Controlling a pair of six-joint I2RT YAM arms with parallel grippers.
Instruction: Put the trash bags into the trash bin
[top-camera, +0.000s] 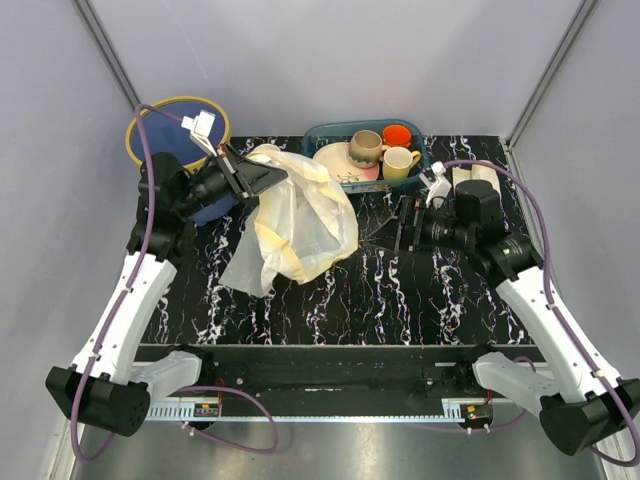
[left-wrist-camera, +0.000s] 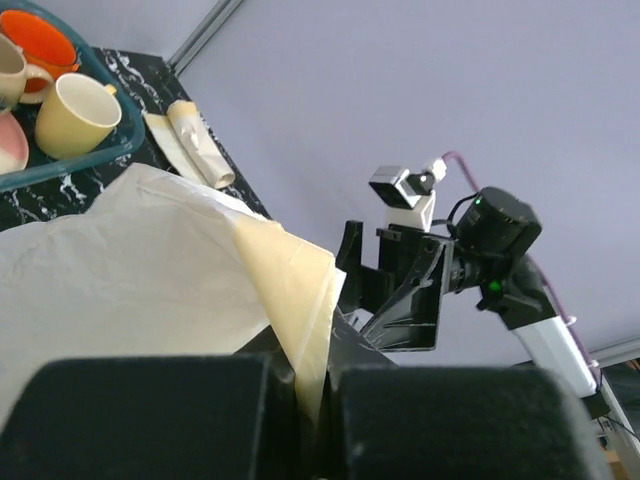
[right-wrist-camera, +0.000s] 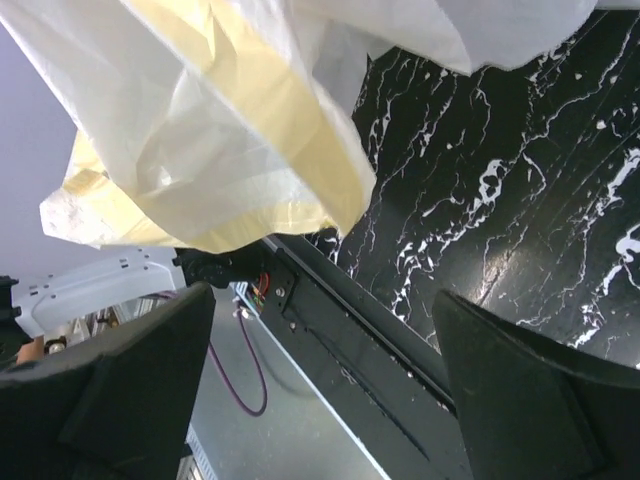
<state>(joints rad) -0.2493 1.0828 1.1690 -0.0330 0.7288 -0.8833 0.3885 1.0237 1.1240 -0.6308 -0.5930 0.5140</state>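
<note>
- Hanging from the clenched left hand (top-camera: 266, 178), the large trash bag (top-camera: 300, 225) sags mid-frame, beside the trash bin (top-camera: 172, 138) at upper left; loose film may spill outside it.
- At centre right, the right hand (top-camera: 405, 226), released and empty, cannot steady it.

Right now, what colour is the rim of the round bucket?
Yellow, ringing the round blue plastic bucket; clearest in the top external view.

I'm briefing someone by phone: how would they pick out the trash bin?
Look to the table's far left corner, beside the left gripper. The trash bin is the round blue bucket with a yellow rim, far bigger than the mugs nearby.
</note>
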